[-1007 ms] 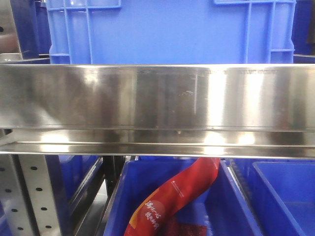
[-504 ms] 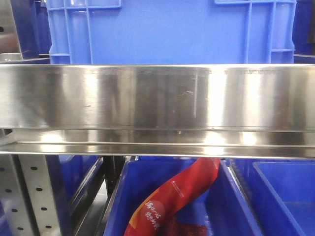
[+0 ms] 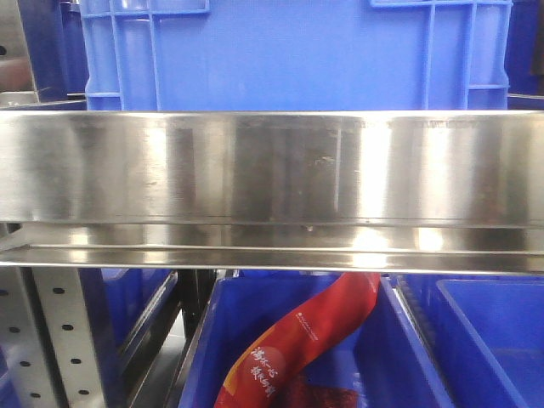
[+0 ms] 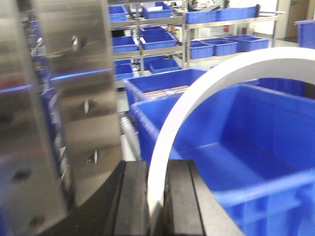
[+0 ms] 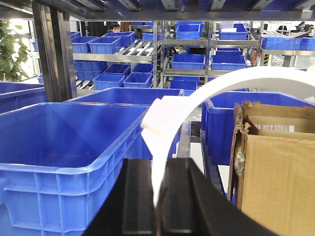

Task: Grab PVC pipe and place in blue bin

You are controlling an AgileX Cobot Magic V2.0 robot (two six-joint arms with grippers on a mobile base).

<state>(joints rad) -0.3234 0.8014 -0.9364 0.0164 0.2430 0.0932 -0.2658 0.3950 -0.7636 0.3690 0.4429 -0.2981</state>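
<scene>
Near the blue plastic bin (image 4: 261, 189), left gripper (image 4: 156, 169) and right gripper (image 5: 158, 167) each pinch white half-ring PVC pipe (image 4: 197, 93), not yet placed.

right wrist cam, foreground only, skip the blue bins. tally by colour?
White: 1, the PVC pipe, clamped in the right hand
Black: 1, the right hand itself
Brown: 1, the cardboard box, at the right of the view
Total: 3
</scene>
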